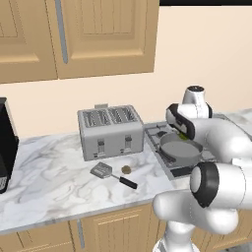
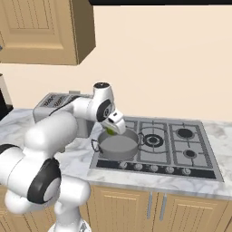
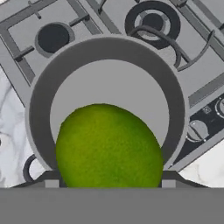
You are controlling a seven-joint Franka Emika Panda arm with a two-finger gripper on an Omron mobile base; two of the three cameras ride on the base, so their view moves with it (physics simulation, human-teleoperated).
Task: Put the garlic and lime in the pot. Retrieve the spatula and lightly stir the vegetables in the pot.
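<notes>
My gripper (image 3: 109,183) is shut on the lime (image 3: 109,148), a bright green ball that hangs just above the open pot (image 3: 105,48). The grey pot (image 2: 118,146) sits on the front left burner of the stove, and nothing lies inside it. From the left base view the lime (image 1: 183,136) peeks out under the hand, over the pot (image 1: 181,149). The tan garlic (image 1: 126,169) lies on the marble counter in front of the toaster. Beside it, to the left, rests the spatula (image 1: 102,171), its black handle pointing toward the counter's front edge.
A silver toaster (image 1: 110,130) stands at the back of the counter, left of the stove (image 2: 176,140). A black appliance (image 1: 6,142) is at the far left. Wall cabinets hang overhead. The other burners hold nothing.
</notes>
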